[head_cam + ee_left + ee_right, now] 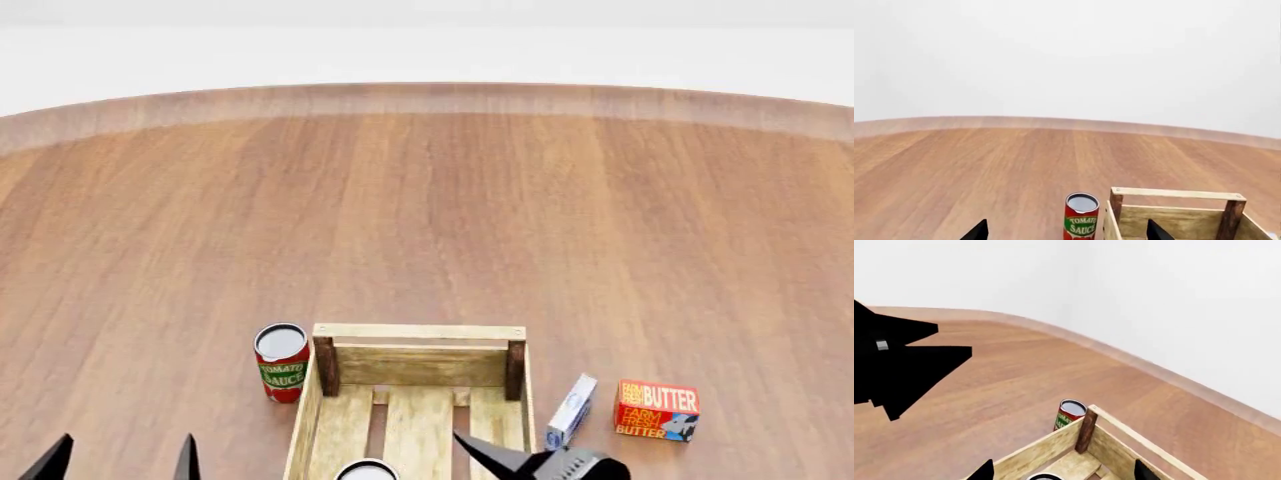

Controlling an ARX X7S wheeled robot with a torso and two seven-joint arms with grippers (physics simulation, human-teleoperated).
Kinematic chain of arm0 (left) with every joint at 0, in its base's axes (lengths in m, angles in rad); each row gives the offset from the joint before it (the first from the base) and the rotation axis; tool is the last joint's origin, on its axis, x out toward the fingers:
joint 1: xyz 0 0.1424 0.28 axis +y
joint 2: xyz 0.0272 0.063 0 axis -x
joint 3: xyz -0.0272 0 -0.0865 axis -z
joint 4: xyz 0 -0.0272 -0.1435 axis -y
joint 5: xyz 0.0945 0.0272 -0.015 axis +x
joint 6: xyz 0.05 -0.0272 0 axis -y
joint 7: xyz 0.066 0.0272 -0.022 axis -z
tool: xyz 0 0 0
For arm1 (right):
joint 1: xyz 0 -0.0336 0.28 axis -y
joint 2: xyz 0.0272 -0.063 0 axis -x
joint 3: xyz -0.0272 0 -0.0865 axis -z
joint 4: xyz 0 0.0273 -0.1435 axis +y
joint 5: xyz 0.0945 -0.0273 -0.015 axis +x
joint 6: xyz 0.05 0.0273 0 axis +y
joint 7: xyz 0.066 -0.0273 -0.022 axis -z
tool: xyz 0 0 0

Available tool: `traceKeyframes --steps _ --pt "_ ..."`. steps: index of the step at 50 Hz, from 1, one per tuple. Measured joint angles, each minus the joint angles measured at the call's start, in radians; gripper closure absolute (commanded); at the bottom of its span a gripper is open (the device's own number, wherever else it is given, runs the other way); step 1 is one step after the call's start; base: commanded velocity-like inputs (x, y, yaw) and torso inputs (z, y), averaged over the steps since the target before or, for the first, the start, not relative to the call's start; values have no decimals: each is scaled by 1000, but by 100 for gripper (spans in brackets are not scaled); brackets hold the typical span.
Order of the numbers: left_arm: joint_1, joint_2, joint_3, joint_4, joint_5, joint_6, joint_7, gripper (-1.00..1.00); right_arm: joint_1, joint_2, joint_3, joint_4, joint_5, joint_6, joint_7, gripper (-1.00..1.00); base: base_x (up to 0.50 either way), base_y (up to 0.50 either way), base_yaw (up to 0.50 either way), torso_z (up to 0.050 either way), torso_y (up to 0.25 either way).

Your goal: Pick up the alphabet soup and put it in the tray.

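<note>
Head view: the alphabet soup (366,469) is seen only as a silver-white top inside the tray (418,332) — just beside the right tool (514,462), whose fingers are spread. The left tool (120,462) is spread too, over bare counter (427,220), with the tomato sauce can (282,361) ahead of it.

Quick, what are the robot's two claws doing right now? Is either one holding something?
Left gripper: open, holding nothing.
Right gripper: open, holding nothing, above the tray.
</note>
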Motion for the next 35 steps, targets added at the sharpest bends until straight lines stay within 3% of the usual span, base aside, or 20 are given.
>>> traceKeyframes --steps 35 --pt "22 -31 -5 94 -18 -16 -22 -100 -65 95 30 -168 -58 -20 122 -100 0 0 0 0 0"
